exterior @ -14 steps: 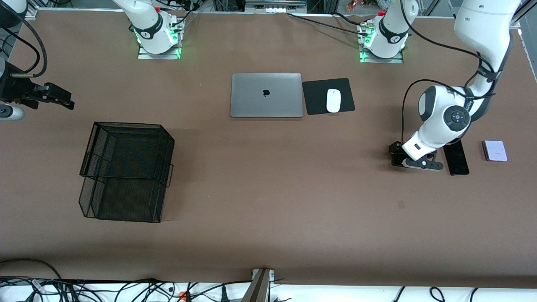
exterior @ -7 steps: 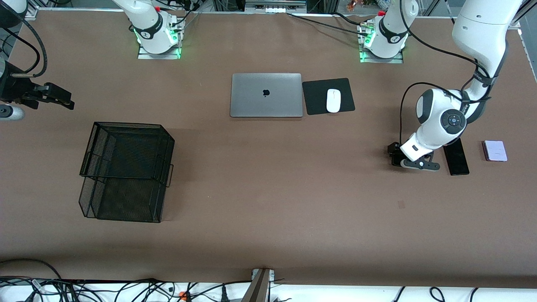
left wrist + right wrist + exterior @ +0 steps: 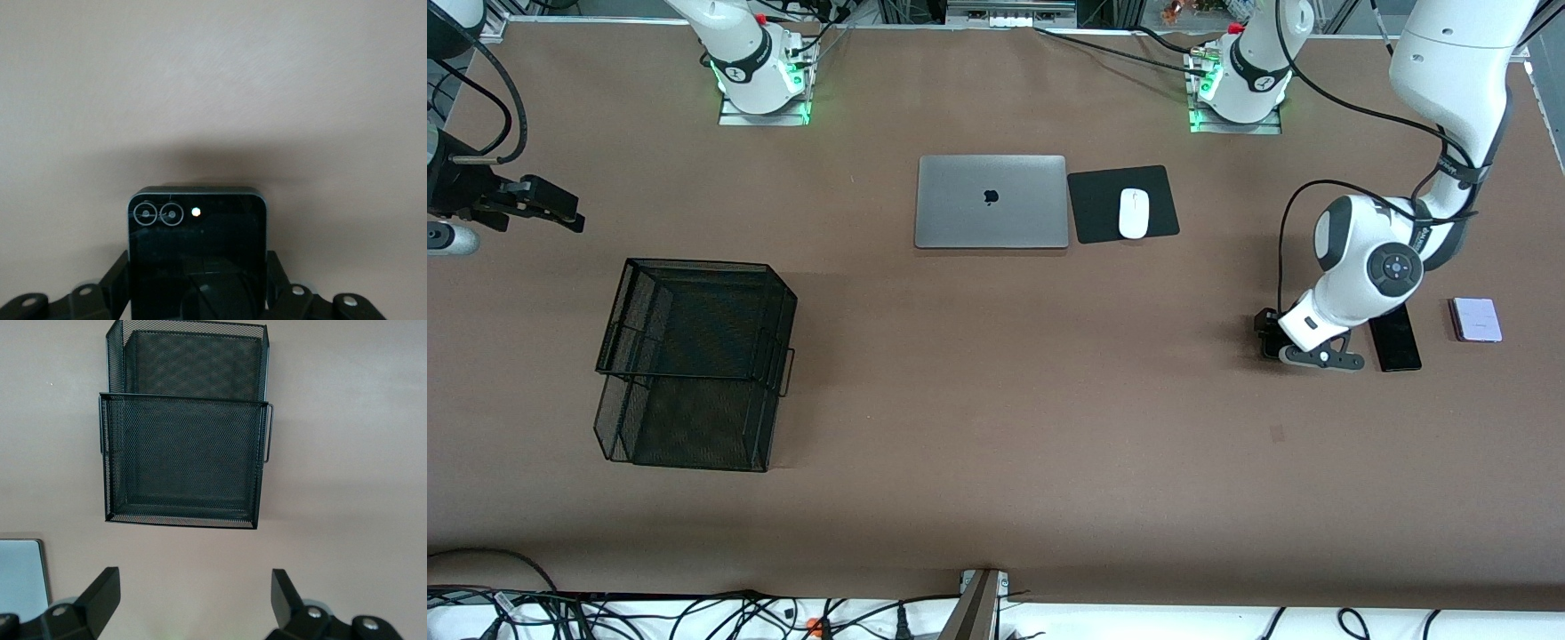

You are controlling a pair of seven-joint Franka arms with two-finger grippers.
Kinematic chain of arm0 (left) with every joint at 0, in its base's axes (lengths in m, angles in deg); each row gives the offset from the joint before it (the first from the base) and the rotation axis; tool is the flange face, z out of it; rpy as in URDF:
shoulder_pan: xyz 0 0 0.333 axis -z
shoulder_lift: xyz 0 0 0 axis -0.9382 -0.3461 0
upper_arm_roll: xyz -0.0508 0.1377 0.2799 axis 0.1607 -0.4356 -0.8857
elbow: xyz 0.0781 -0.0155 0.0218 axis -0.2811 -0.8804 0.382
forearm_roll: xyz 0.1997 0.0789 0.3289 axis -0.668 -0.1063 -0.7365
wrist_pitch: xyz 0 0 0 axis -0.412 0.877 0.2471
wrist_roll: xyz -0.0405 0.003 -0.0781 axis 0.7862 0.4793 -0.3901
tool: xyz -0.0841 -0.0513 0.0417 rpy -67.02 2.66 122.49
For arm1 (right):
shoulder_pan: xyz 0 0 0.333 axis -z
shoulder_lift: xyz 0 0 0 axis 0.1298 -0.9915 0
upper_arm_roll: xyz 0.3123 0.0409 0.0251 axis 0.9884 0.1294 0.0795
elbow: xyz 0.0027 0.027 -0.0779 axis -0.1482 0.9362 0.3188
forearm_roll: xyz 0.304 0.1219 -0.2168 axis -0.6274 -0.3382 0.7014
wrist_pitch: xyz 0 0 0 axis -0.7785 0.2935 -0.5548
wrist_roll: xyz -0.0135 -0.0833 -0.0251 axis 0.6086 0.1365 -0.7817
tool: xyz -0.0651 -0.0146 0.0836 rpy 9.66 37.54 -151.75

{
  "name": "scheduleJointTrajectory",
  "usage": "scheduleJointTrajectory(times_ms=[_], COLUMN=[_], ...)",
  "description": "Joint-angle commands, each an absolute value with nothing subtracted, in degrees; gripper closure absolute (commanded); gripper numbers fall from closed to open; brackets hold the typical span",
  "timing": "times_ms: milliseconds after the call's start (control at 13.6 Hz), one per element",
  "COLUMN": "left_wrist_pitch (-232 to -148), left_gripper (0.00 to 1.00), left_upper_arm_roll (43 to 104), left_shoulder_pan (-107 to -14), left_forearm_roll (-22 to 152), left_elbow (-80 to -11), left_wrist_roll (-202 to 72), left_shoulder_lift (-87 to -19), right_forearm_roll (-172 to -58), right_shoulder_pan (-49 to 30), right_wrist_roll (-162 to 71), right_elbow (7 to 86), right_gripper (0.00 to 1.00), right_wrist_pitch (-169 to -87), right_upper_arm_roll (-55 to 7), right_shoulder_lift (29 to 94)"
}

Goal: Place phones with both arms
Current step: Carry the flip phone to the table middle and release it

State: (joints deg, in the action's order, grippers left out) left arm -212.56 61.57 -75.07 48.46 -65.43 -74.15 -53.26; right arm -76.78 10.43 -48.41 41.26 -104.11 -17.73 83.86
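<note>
In the left wrist view, the small black flip phone [image 3: 197, 230] with two lenses fills the gap of my left gripper [image 3: 198, 270], and one finger presses each of its sides. The front view has this gripper [image 3: 1303, 349] low at the table toward the left arm's end, covering most of that phone [image 3: 1265, 342]. Beside it lie the long black slab phone [image 3: 1396, 345] and the pale lilac flip phone [image 3: 1476, 320]. My right gripper [image 3: 193, 597] hangs open and empty over the table's edge at the right arm's end [image 3: 547, 207], and that arm waits.
A black wire-mesh tiered tray [image 3: 694, 364] [image 3: 183, 453] stands toward the right arm's end. A shut silver laptop [image 3: 991, 202] lies mid-table near the bases, with a white mouse [image 3: 1134, 213] on a black pad [image 3: 1094, 209] beside it. Cables run along the table's near edge.
My left gripper has closed on the black flip phone, and its wrist has shifted slightly. The right arm has not moved.
</note>
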Motion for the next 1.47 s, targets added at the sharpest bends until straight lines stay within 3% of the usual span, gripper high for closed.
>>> scheduleJointTrajectory(times_ms=[0,147,367,440,587,807,954,1028,1101,1248,1394], left_wrist_pitch=[-197.36,-192.76,-194.06,-195.37,-198.87,-212.72,-219.26,-219.63,-219.64,-218.59,-210.20], left_gripper=[0.74,0.73,0.72,0.64,0.65,0.62,0.45,0.05,0.00,0.00,0.00], left_upper_arm_roll=[67.64,71.25,72.93,72.93,72.59,71.79,71.70,71.70,71.70,71.70,71.79], left_shoulder_pan=[-74.76,-71.88,-60.83,-57.13,-50.02,-45.32,-44.09,-43.91,-44.08,-45.57,-50.91], left_forearm_roll=[52.10,57.20,57.92,57.84,56.96,56.09,55.99,55.99,55.99,55.90,55.91], left_elbow=[-54.39,-49.36,-44.18,-40.67,-34.95,-35.45,-36.33,-36.33,-36.33,-37.12,-38.88], left_wrist_roll=[-73.21,-67.18,-52.00,-44.55,-35.98,-33.58,-32.43,-31.82,-31.47,-31.55,-32.25], left_shoulder_lift=[-51.92,-52.80,-56.21,-59.45,-64.99,-70.98,-73.80,-73.81,-73.72,-71.54,-64.79], right_forearm_roll=[-76.72,-76.72,-76.72,-76.72,-76.72,-76.72,-76.72,-76.72,-76.72,-76.72,-76.72], right_shoulder_pan=[10.01,10.10,10.09,10.10,10.10,10.10,10.10,10.10,10.10,10.10,10.09], right_wrist_roll=[-48.84,-48.84,-48.84,-48.84,-48.84,-48.84,-48.84,-48.84,-48.84,-48.84,-48.84], right_elbow=[41.76,41.76,41.76,41.76,41.76,41.76,41.76,41.76,41.76,41.76,41.76], right_gripper=[0.00,0.00,0.00,0.00,0.00,0.00,0.00,0.00,0.00,0.00,0.00], right_wrist_pitch=[-104.27,-104.27,-104.27,-104.35,-104.27,-104.35,-104.35,-104.35,-104.35,-104.44,-104.70], right_upper_arm_roll=[-18.03,-18.03,-18.03,-18.03,-18.03,-18.03,-18.03,-18.03,-18.03,-18.03,-18.03], right_shoulder_lift=[85.00,85.00,85.00,85.00,85.00,84.91,84.91,84.91,84.91,84.83,84.65])
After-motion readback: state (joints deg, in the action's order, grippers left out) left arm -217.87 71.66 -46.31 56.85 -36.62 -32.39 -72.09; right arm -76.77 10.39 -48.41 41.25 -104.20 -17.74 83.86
